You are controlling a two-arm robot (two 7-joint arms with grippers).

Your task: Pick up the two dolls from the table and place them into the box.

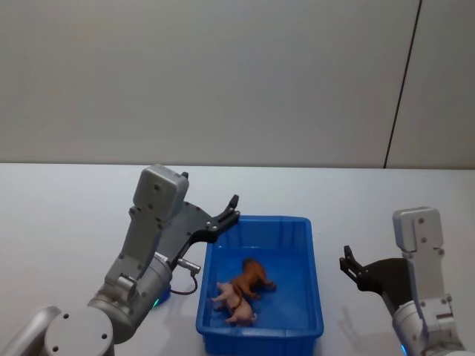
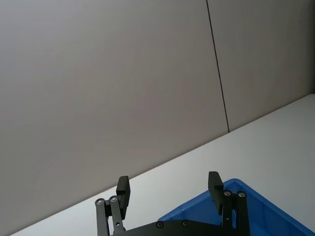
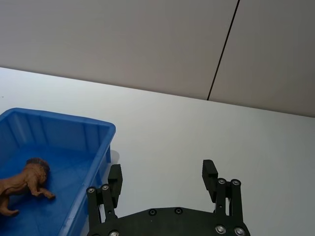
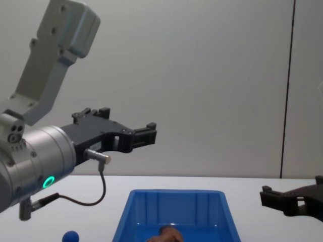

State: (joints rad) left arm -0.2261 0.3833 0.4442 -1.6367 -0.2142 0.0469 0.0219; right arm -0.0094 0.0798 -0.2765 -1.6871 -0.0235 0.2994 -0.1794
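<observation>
The blue box (image 1: 315,276) sits on the white bench (image 1: 74,215) at 6 o'clock in the head view, and both dolls are inside it. The brown lion-like doll (image 1: 251,278) lies near the middle of the box floor. The pale pink doll (image 1: 234,306) touches it on the 7 o'clock side, closer to the near wall. The left pincer (image 1: 231,210) hangs in the air above the box's 11 o'clock corner. Its fingers are spread wide with nothing between them, as the left wrist view (image 2: 168,183) shows. From the chest it is well above the box rim (image 4: 149,132). The right pincer (image 1: 347,261) hovers at 3 o'clock from the box, just beside its wall but not touching it. It is low over the bench and likewise spread and holding nothing (image 3: 162,169). In the chest view a small blue round thing (image 4: 70,236) rests on the bench at 9 o'clock from the box, under the left arm.
</observation>
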